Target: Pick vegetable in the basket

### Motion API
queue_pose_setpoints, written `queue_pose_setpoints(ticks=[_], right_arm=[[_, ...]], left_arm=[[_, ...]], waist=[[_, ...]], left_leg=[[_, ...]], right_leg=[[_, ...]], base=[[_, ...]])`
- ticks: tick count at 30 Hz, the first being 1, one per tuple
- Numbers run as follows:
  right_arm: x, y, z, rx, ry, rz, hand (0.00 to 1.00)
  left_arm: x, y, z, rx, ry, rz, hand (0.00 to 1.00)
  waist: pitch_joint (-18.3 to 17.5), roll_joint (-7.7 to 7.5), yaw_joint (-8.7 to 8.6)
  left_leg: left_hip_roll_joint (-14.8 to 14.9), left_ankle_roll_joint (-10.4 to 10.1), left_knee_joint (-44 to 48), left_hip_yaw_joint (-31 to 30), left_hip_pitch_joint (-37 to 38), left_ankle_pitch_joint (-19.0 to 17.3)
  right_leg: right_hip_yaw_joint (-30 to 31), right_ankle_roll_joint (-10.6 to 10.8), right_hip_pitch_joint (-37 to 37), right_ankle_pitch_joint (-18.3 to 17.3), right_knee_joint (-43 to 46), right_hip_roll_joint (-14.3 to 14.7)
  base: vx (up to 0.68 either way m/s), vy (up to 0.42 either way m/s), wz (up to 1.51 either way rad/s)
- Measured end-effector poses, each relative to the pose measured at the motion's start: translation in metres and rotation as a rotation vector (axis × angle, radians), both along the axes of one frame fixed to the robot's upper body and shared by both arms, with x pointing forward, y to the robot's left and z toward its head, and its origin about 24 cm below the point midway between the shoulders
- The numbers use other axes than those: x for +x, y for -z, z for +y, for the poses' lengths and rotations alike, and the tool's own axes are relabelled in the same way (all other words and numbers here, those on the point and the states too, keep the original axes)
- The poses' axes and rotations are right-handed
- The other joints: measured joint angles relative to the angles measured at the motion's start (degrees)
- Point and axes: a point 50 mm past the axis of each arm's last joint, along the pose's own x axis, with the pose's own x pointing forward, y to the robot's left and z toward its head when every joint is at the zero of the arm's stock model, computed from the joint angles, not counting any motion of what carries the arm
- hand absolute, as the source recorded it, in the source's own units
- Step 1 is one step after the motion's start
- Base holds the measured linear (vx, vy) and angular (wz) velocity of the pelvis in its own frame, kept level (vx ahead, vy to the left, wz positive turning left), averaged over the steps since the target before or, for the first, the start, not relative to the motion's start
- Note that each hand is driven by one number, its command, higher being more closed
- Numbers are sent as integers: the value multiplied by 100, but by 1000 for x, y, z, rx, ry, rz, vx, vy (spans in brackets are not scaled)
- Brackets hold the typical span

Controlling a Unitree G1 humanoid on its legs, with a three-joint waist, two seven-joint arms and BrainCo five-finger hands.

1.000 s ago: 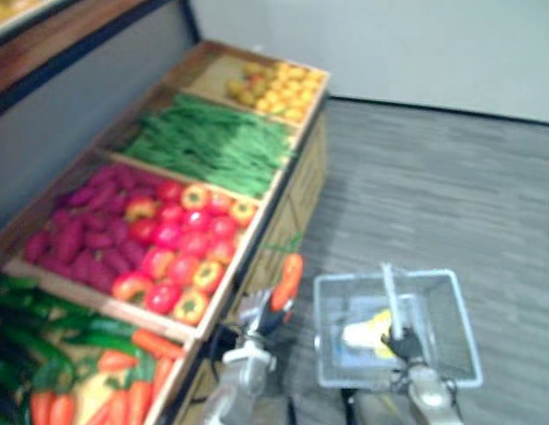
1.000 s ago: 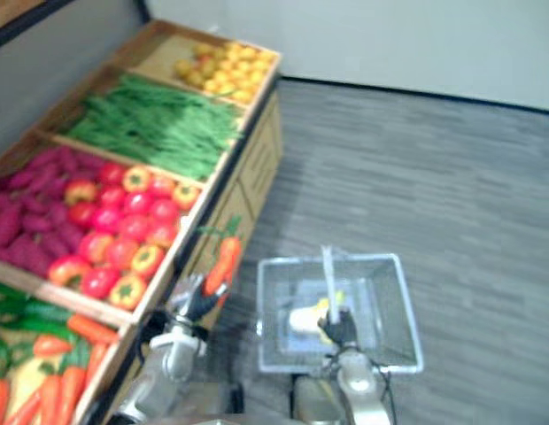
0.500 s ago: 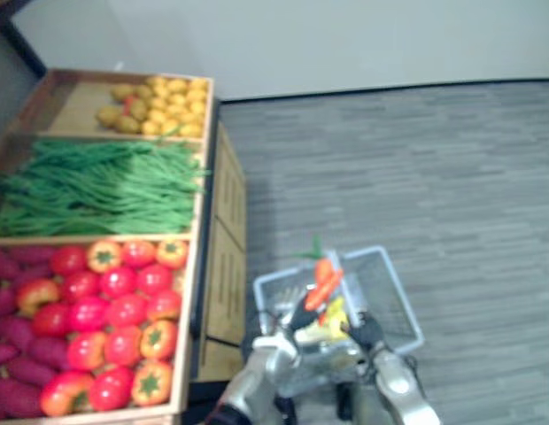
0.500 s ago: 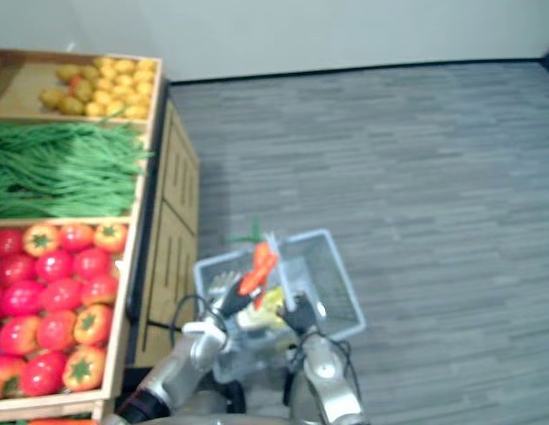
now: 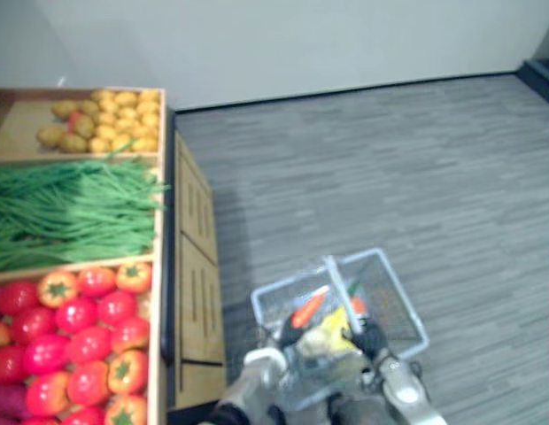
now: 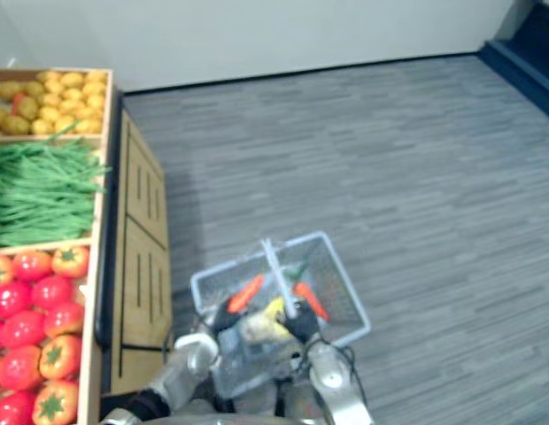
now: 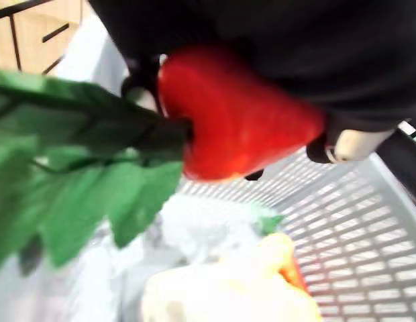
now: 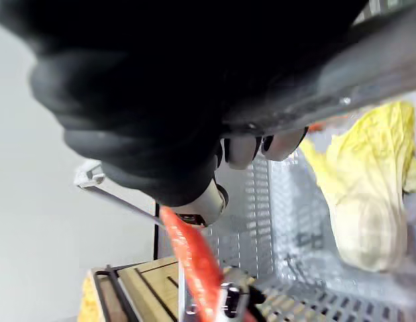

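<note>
Grey plank floor (image 5: 390, 159), pale wall (image 5: 301, 35) behind with a dark skirting along its foot.

1. Wooden produce stand (image 5: 197, 266), on the robot's left, divided into compartments:
 - far compartment: small yellow produce (image 5: 106, 115), kind not clear;
 - middle compartment: green beans (image 5: 71, 208), loosely heaped;
 - near compartment: red and orange tomatoes (image 5: 80, 328), stems up.

2. Plastic basket (image 5: 405, 301), pale grey with slotted sides, just beside the stand's front, carried off the floor. Its handle (image 5: 338, 283) stands upright across the middle.

3. Basket contents:
 - pale yellow cabbage (image 8: 369, 194), lying on the basket bottom near the middle;
 - second carrot (image 5: 358, 305), orange, lying on the right of the handle, near the cabbage.

4. Right robot hand (image 5: 372, 341), at the near end of the handle, fingers clenched tight round the bar and bearing the basket.

5. Left robot hand (image 5: 288, 335), at the basket's left near edge, fingers opening about item 6.

6. Carrot (image 7: 241, 121), red-orange, with a bunch of green leaves (image 7: 80, 154) at its top. Location: in the left robot hand's grasp, inside the basket's rim on the left of the handle, above the cabbage and clear of the bottom. It lies aslant, its tip pointing toward the handle.
</note>
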Motion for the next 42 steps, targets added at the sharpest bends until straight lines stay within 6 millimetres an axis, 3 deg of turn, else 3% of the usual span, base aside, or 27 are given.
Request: queue_pose_setpoints(ticks=[6, 14, 22, 30, 36, 42], right_arm=[[3, -10, 7, 72, -15, -39, 100], [-14, 13, -2, 78, 54, 78, 100], [-27, 29, -13, 51, 121, 156, 100], [-24, 53, -43, -53, 329, 248, 100], [-30, 67, -71, -105, 490, 318, 100], [-37, 78, -84, -132, 563, 386, 100]], left_arm=[[-12, 8, -3, -19, 18, 64, 0], [-27, 23, -6, -3, -23, 139, 0], [-19, 19, -4, -26, -51, 117, 0], [-8, 4, -11, -175, -99, 61, 0], [4, -12, 9, -273, -239, -31, 0], [0, -8, 39, -306, -435, -48, 0]], waist=[[-1, 9, 13], [-1, 70, 12], [-3, 72, -1], [-34, 141, -6], [-32, 156, -15], [-32, 155, -3]], left_leg=[[-13, -16, -2, -2, 95, -18], [7, -16, -60, -10, 178, -16], [0, -18, -97, -22, 284, -17], [-8, -18, -96, -79, 282, -17], [-4, -17, -98, -176, 283, -16], [-26, -8, -102, -238, 305, -11]], right_leg=[[15, 13, 85, 3, -5, -14], [0, 8, 140, -3, -5, 15], [-21, -1, 238, -16, -8, 10], [-67, -7, 254, -23, -7, 1], [-173, -8, 302, -53, -7, -4], [-236, -1, 341, -58, -7, -32]], base=[[-29, 38, -1], [3, 28, 0], [-6, 46, 1], [-11, 33, 3], [11, 37, 8], [-4, 38, 5]])
